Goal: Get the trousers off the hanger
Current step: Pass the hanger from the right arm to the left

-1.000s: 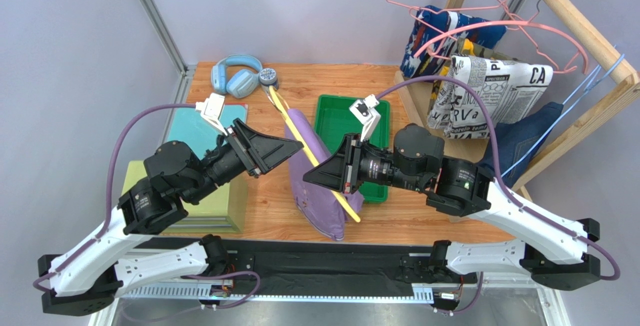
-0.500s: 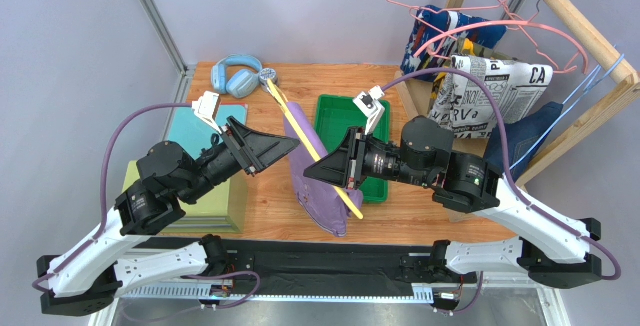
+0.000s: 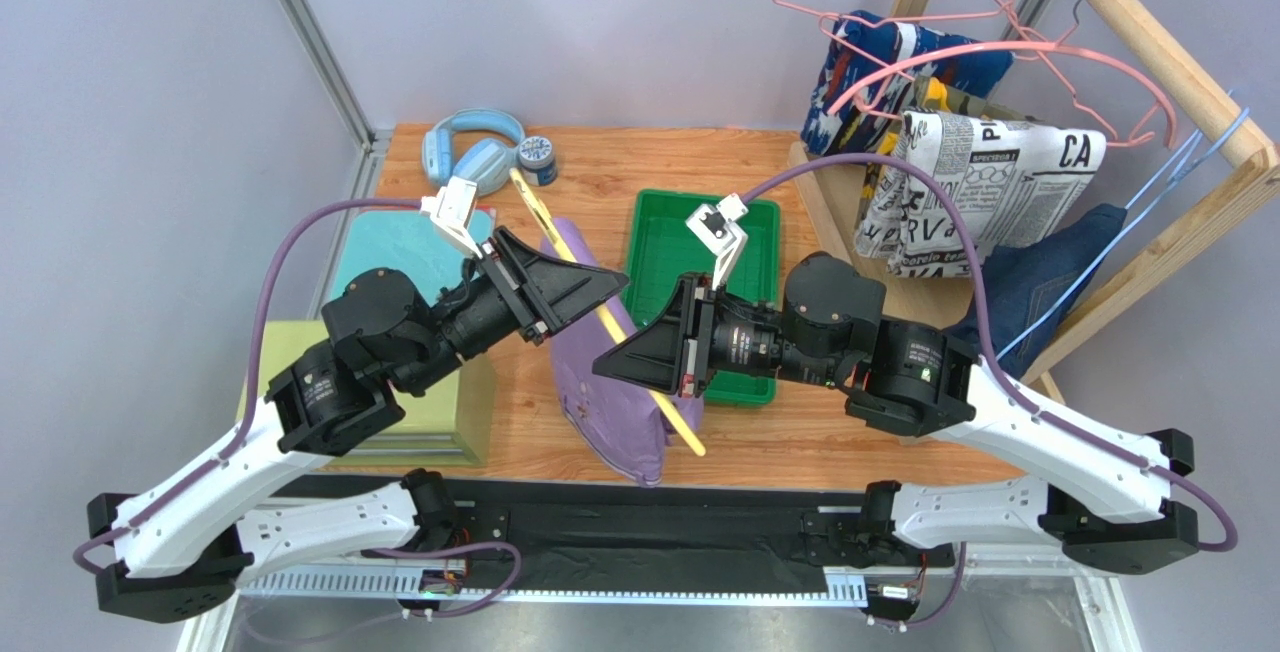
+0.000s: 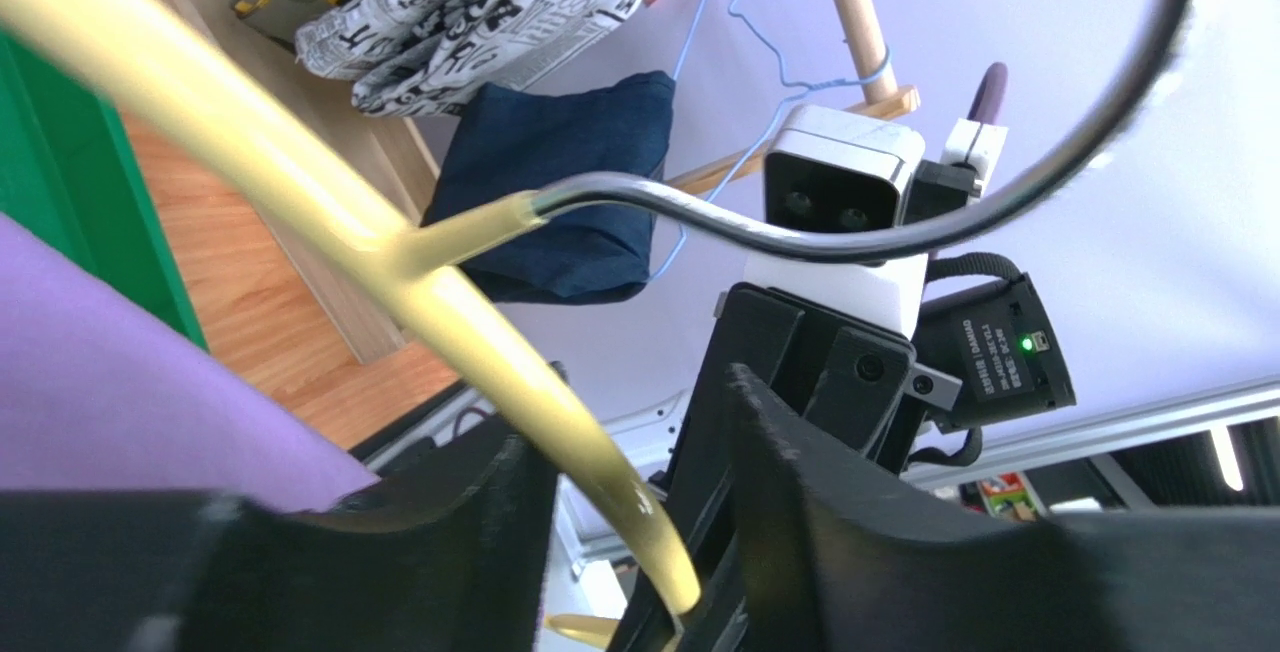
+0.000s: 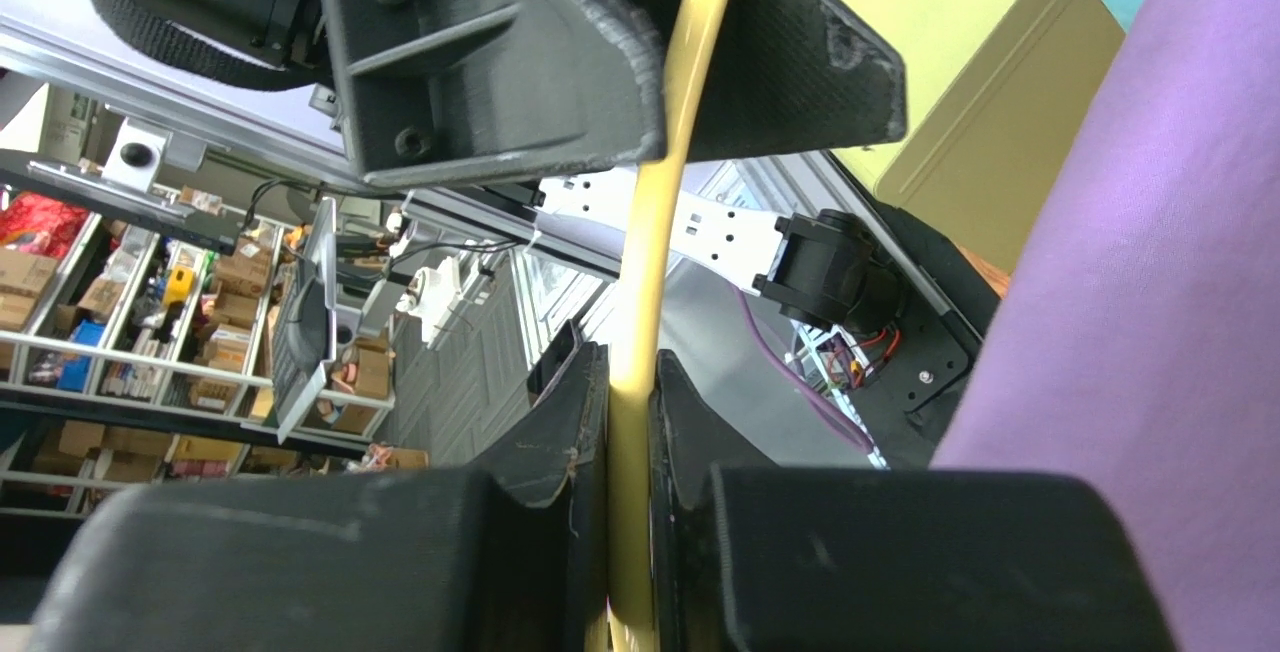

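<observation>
Two end effectors meet above the bench point(image 3: 812, 442), where the purple trousers point(image 3: 601, 400) hang draped over a tilted yellow hanger point(image 3: 544, 220), just left of a green tray point(image 3: 669, 232). The right end effector point(image 3: 609, 363) is pinched tight on the hanger's bar. The left end effector point(image 3: 609, 282) stands spread, its fingers straddling the hanger's arm. Newsprint trousers point(image 3: 977, 180), denim trousers point(image 3: 1037, 270) and abstract-print trousers point(image 3: 887, 60) hang on the wooden rack point(image 3: 1157, 45) at far right.
</observation>
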{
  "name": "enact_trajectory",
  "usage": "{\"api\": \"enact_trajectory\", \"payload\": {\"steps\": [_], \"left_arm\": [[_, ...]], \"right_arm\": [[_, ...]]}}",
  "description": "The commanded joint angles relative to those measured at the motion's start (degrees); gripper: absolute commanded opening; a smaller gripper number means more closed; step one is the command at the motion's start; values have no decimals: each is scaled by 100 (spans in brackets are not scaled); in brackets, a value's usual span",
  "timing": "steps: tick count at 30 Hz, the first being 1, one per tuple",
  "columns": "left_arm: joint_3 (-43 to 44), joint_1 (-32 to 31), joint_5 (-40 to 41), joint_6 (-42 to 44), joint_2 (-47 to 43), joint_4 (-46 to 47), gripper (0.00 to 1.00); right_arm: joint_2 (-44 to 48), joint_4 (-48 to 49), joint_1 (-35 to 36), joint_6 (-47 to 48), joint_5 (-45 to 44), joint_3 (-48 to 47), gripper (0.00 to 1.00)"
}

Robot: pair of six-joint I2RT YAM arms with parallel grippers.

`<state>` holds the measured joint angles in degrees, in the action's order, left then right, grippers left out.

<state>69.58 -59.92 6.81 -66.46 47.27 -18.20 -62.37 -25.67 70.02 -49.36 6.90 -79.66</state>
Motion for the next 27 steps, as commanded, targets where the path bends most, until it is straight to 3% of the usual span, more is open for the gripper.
{"api": "enact_trajectory", "payload": {"steps": [1, 3, 5, 7, 9, 11, 15, 20, 23, 27], "left_arm": [[-33, 7, 84, -166, -60, 844, 39], [46, 7, -47, -183, -7, 853, 34], [108, 7, -170, -262, 19, 905, 22], [134, 7, -232, -306, 11, 906, 8], [161, 7, -215, -324, -33, 827, 0], [205, 7, -171, -350, -103, 713, 0], [406, 7, -13, -377, -244, 449, 0], [749, 7, -4, -342, -332, 88, 0], [846, 7, -30, -473, -420, 79, 0], [969, -2, -92, -780, -499, 79, 0]], "right_arm": [[199, 854, 170, 392, 49, 143, 0], [146, 757, 161, 524, 92, 109, 0], [67, 581, 161, 725, 163, 4, 3], [49, 371, 179, 857, 119, -50, 11], [49, 82, 170, 1095, 14, -181, 22], [84, -200, 170, 1366, -135, -348, 35], [321, -1025, 179, 1884, -1046, -577, 51], [839, -1335, 170, 2764, -1752, -367, 76], [1209, -1055, 170, 3405, -1832, 177, 81], [1534, -13, 170, 4179, -1026, 1047, 85]]}}
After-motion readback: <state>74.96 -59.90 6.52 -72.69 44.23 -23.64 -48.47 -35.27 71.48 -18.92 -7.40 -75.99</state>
